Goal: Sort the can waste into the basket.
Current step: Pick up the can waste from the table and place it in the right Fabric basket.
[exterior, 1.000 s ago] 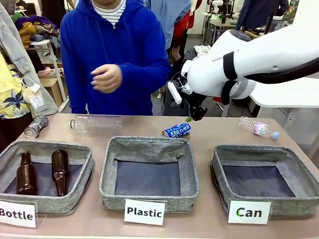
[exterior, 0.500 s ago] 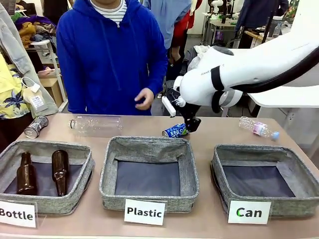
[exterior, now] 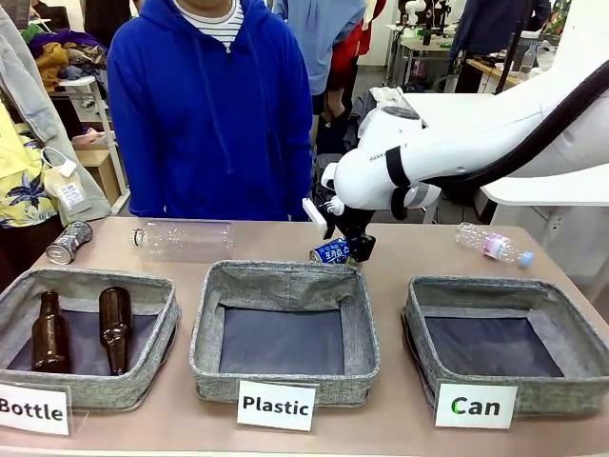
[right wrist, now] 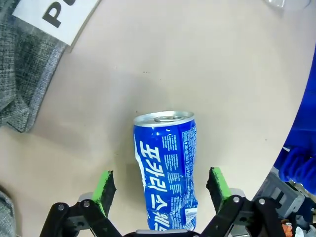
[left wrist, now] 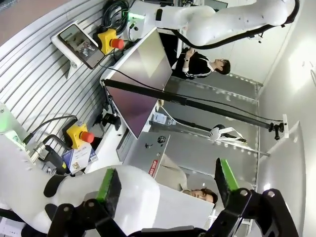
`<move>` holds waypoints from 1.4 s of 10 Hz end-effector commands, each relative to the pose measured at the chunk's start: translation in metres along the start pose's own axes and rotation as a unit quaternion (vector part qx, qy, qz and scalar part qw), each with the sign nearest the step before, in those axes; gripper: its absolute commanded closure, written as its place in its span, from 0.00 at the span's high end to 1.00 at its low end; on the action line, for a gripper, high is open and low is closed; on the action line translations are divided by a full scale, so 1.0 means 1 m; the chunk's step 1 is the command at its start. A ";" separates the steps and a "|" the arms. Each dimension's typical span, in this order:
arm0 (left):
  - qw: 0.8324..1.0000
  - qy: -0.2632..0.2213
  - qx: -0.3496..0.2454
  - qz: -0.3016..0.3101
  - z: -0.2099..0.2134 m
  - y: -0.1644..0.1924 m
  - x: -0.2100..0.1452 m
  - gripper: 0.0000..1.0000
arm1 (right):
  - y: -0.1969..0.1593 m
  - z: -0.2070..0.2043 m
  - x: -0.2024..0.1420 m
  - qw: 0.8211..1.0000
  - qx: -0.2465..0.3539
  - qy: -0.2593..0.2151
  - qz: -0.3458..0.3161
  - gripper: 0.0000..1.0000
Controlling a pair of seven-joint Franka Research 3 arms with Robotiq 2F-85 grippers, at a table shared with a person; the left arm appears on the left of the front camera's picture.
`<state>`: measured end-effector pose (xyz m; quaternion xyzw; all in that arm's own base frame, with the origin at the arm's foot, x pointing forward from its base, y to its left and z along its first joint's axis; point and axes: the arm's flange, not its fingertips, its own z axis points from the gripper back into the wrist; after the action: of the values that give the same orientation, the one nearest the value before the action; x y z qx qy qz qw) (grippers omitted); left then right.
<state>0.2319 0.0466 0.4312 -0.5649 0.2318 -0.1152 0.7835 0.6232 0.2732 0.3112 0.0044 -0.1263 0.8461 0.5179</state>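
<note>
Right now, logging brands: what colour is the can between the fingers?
Blue can, white lettering; right wrist view.

Up-left of the left gripper (left wrist: 165, 185) fingers (left wrist: 109, 190): ribbed grey tabletop (left wrist: 34, 84) carrying yellow boxes with red stop buttons (left wrist: 108, 40). Between fingers, farther off: silver laptop lid (left wrist: 148, 153).

light: bright, even indoor | shadows: faint on table (exterior: 428, 259) | focus: sharp | wrist views: wide-angle bowing at edges

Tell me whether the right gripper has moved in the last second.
Yes. The right gripper has dropped and shifted toward the picture's left, down to the blue can just behind the Plastic basket.
</note>
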 end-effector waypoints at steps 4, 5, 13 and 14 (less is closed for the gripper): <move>1.000 -0.005 -0.011 -0.012 0.001 -0.005 -0.002 1.00 | -0.014 -0.004 0.001 0.999 0.032 0.013 -0.021 0.00; 1.000 -0.005 -0.011 -0.012 0.001 -0.005 -0.002 1.00 | -0.013 -0.004 0.001 0.999 0.032 0.014 -0.022 0.00; 1.000 -0.005 -0.011 -0.012 0.001 -0.005 -0.002 1.00 | 0.129 0.197 0.035 0.992 -0.059 0.039 -0.109 0.00; 1.000 -0.005 -0.011 -0.012 0.001 -0.005 -0.002 1.00 | 0.173 0.221 0.044 0.990 -0.035 0.023 -0.132 0.00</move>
<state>0.2302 0.0473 0.4343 -0.5691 0.2274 -0.1147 0.7818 0.4816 0.2121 0.4847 -0.0428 -0.1485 0.7780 0.6089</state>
